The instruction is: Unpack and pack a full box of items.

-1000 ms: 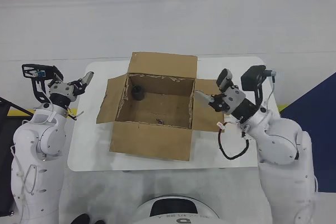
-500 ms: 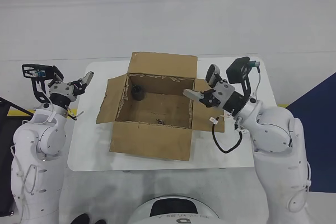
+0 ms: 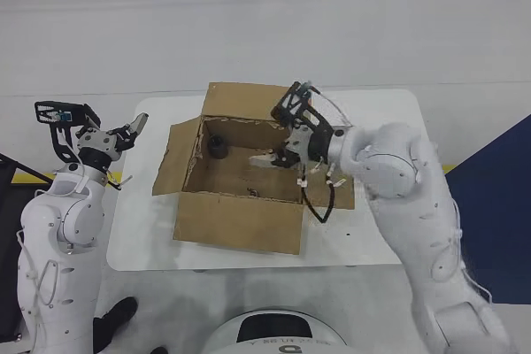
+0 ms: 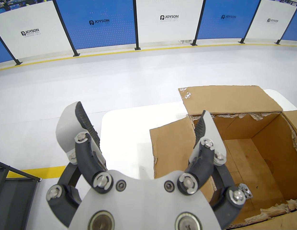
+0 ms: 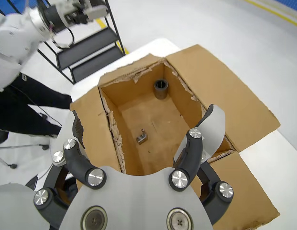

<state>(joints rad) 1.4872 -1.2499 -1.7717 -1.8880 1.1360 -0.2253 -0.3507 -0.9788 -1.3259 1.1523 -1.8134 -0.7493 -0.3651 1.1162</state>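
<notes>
An open cardboard box (image 3: 239,221) stands on the white table (image 3: 142,239) with its flaps spread. Inside it, a black cylinder (image 3: 217,146) stands upright in a far corner (image 5: 160,89), and a small metal bracket (image 3: 252,190) lies on the box floor (image 5: 142,137) (image 4: 245,190). My right gripper (image 3: 273,159) hangs open over the box's right half, above the bracket (image 5: 143,118). My left gripper (image 3: 128,131) is held open, with nothing in it, off the table's left edge, beside the box's left flap (image 4: 141,113).
A black step rack (image 5: 91,53) stands on the floor past the table's left side. The box's flaps (image 3: 173,159) stick out to the left, back, right and front. Bare table top lies in front of the box.
My right arm has swung left from beside the box's right flap to over the box's inside. The left arm has not moved.
</notes>
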